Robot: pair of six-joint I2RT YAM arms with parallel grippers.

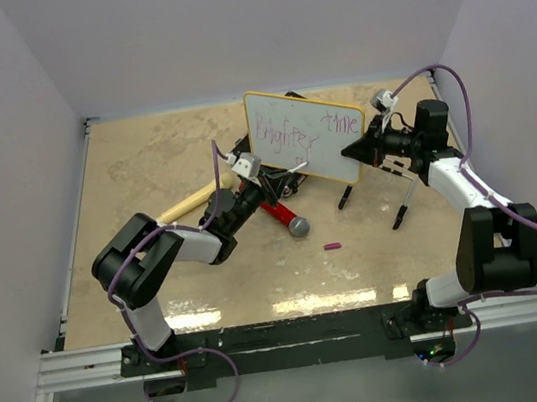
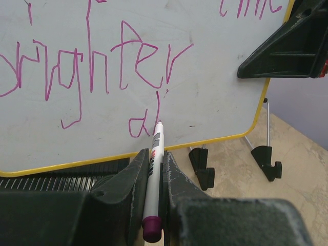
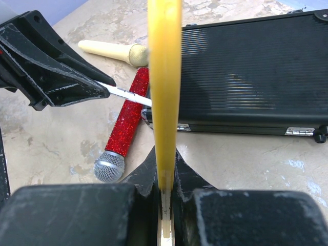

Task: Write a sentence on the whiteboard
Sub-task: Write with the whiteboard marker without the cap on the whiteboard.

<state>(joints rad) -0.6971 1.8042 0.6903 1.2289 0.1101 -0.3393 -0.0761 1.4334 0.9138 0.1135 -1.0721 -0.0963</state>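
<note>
1. The left gripper (image 2: 154,156) has its jaws narrow, clamped on one white marker (image 2: 153,174) with a purple end. The marker tip touches the whiteboard (image 2: 215,87).
2. The tip sits low on the board, just above the yellow bottom rim, at the end of a short purple stroke beside a "d".
3. Above the tip runs the sentence (image 2: 102,66). "brighter" is legible, with "time" higher to the right, so three lines are begun.
4. Right of the tip the white surface is bare as far as the right rim. Little room is left below it.
5. The right gripper (image 3: 165,169) is closed on that right rim and holds the one board edge-on and tilted.
6. Two black clip feet (image 2: 202,169) hang on thin legs below the board, right of the marker.
7. Behind the board from the right wrist lie one black case (image 3: 251,77) and two microphones, one red (image 3: 125,125) and one cream (image 3: 113,51).
8. Nearer the arm bases, one small purple piece (image 1: 332,246) lies on the table (image 1: 141,159), with open tabletop around it.
</note>
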